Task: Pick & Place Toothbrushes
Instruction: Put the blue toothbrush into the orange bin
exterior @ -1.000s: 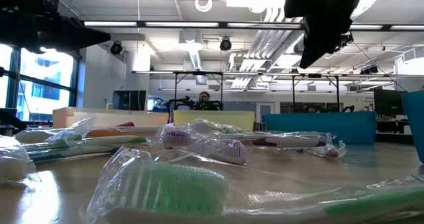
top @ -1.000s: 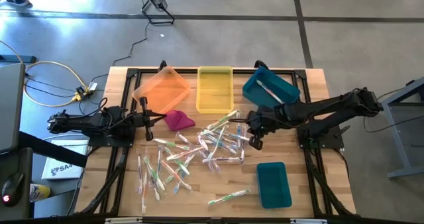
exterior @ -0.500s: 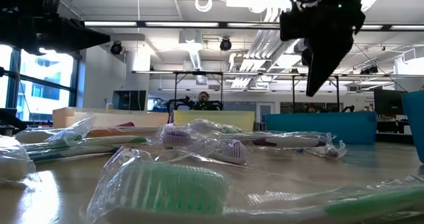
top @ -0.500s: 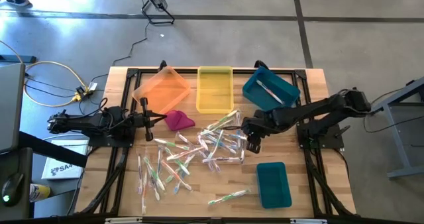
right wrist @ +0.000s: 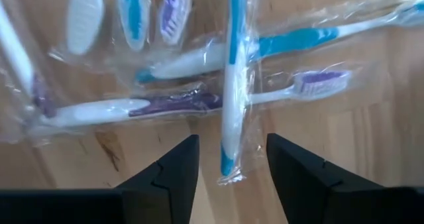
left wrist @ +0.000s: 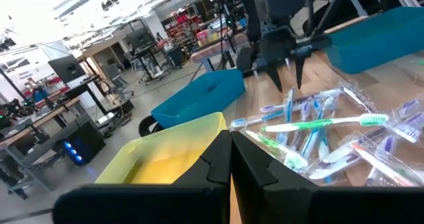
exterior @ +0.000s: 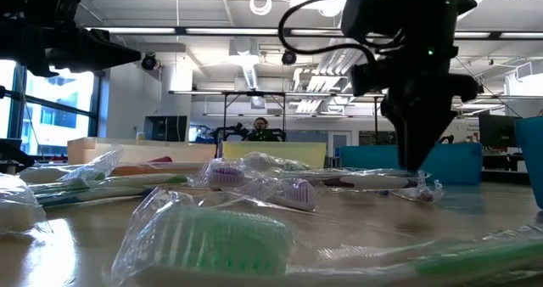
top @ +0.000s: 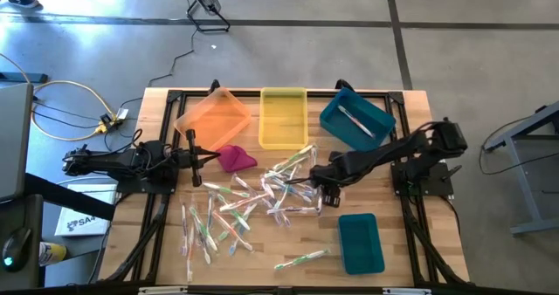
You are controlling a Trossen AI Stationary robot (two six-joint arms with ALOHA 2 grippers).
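Many wrapped toothbrushes (top: 271, 195) lie scattered on the wooden table, some in a loose pile at mid-table. My right gripper (top: 320, 193) points down over the pile's right edge, open. In the right wrist view its fingers (right wrist: 173, 171) stand on either side of a blue-and-white wrapped toothbrush (right wrist: 228, 85), close above it and along its length. In the low view the right gripper (exterior: 417, 161) hangs just over the table. My left gripper (top: 203, 155) waits shut and level at the table's left; its fingers (left wrist: 230, 159) are empty.
Along the far edge stand an orange bin (top: 214, 116), a yellow bin (top: 283, 116) and a blue bin (top: 356, 120) with a toothbrush inside. A teal bin (top: 360, 243) sits near the front right. A magenta cloth lump (top: 236, 158) lies by my left gripper.
My right gripper has come down toward the toothbrush pile, tipping to point more steeply down. The toothbrushes lie as before.
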